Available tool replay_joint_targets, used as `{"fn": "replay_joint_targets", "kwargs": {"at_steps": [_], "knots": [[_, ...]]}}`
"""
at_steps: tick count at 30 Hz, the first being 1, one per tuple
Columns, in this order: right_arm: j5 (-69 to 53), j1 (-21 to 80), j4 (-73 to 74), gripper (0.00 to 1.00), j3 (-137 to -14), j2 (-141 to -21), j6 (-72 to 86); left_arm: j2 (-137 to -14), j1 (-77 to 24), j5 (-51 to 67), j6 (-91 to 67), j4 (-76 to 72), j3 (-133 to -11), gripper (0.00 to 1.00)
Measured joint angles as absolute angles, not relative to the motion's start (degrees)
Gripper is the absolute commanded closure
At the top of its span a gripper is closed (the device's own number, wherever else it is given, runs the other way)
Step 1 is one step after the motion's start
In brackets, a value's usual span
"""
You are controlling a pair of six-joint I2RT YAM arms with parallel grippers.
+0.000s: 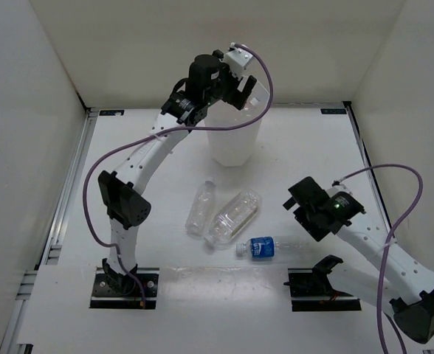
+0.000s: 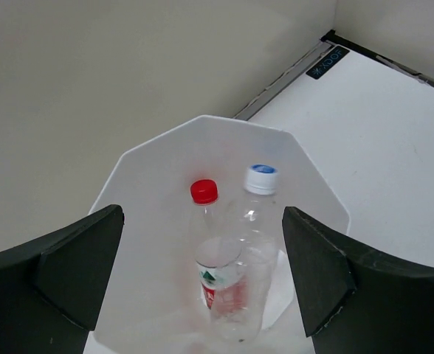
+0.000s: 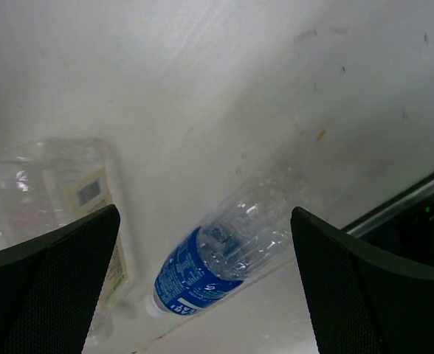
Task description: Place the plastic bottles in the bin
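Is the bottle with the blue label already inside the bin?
No, the blue-labelled bottle lies on the table, outside the bin.

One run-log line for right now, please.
left gripper: open over bin | inside: red-capped bottle, white-capped bottle | right gripper: open above blue-labelled bottle | table: ribbed bottle, slim bottle

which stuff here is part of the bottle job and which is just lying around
Job: bin; red-capped bottle and blue-capped bottle inside it; slim bottle, ribbed bottle, blue-labelled bottle on the table.
Not job: purple cables, corner sticker.
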State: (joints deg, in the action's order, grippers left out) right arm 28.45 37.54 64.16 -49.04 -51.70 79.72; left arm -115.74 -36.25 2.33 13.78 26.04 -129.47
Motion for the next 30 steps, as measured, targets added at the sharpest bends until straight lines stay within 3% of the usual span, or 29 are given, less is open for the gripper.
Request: {"fn": "replay_joint_targets", "kwargs": {"at_steps": [6,13,30], "knots": [[20.0,39.6,63.6,0.00,-40.1,-50.8,95.5,-106.7,-36.2,-0.4,14.8,25.4,-121.5,0.00],[15.2,45.3,63.6,0.00,-38.7,-50.0,107.9,-94.5,-36.2,-3.5,15.2,24.8,-110.6,0.00],[17.8,46.7,53.3,0.01,-26.3,-52.3,112.9,-89.7,-36.2,-8.9,15.6,27.4,-98.3,0.00]]}}
